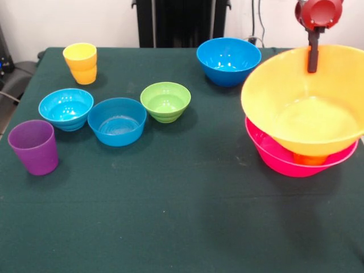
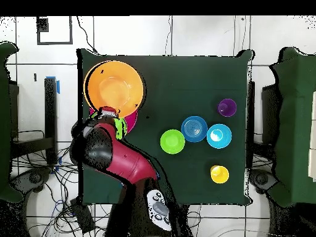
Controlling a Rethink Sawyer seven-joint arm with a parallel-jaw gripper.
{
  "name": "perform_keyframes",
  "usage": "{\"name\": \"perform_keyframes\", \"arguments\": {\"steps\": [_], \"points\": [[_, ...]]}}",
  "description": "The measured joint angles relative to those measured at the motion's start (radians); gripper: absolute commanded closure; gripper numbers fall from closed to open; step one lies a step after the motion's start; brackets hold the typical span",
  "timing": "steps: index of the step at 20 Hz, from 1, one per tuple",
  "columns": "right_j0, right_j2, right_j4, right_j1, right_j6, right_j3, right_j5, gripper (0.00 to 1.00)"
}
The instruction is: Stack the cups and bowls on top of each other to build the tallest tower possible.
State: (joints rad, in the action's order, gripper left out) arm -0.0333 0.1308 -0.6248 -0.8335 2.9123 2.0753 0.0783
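My gripper (image 1: 313,66) is shut on the far rim of the large orange bowl (image 1: 310,108), one dark finger reaching down inside it. The bowl hangs tilted over the large pink bowl (image 1: 267,152), the tower's base, and an orange cup (image 1: 310,160) peeks out between them. In the overhead view the gripper (image 2: 108,112) sits at the orange bowl's (image 2: 114,88) lower rim, with a strip of the pink bowl (image 2: 131,120) showing beside it. Loose on the cloth stand a yellow cup (image 1: 80,62), a purple cup (image 1: 34,147), and cyan (image 1: 65,108), blue (image 1: 116,121) and green (image 1: 165,101) small bowls.
A medium blue bowl (image 1: 228,60) stands at the far edge, just left of the held bowl. The green table (image 1: 182,216) ends close to the pink bowl on the right. In the overhead view the arm (image 2: 117,157) covers the table's lower left.
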Motion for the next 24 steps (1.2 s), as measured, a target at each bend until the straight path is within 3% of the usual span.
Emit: {"name": "perform_keyframes", "arguments": {"steps": [4, 11, 24], "points": [[-0.016, 0.006, 0.006, -0.057, 0.000, 0.059, 0.000, 1.00], [0.013, 0.007, 0.006, -0.117, 0.000, 0.110, 0.000, 1.00], [0.015, 0.013, 0.006, -0.144, 0.000, 0.138, 0.000, 1.00]]}}
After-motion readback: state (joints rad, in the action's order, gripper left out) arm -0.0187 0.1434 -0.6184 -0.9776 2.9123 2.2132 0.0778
